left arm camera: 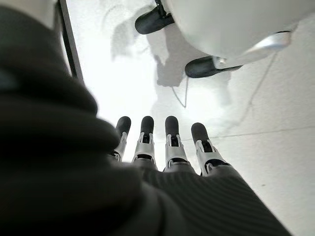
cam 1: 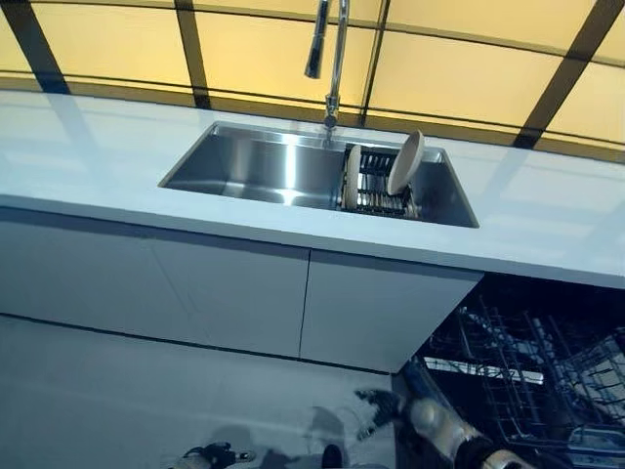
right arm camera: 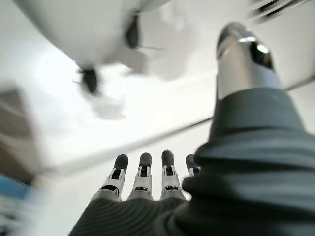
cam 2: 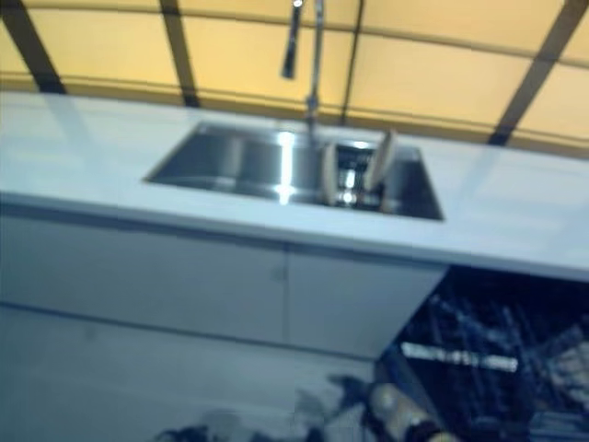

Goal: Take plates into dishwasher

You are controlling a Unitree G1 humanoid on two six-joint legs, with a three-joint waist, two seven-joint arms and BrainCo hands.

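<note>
Two plates [cam 1: 404, 162] are propped on edge in a small rack [cam 1: 377, 186] at the right end of the sink [cam 1: 256, 161], top centre of frame. The dishwasher [cam 1: 527, 371] sits open at lower right. Both hands, left hand [left arm camera: 162, 147] and right hand [right arm camera: 142, 179], are kept low near the bottom edge, fingers straight, nothing held.
</note>
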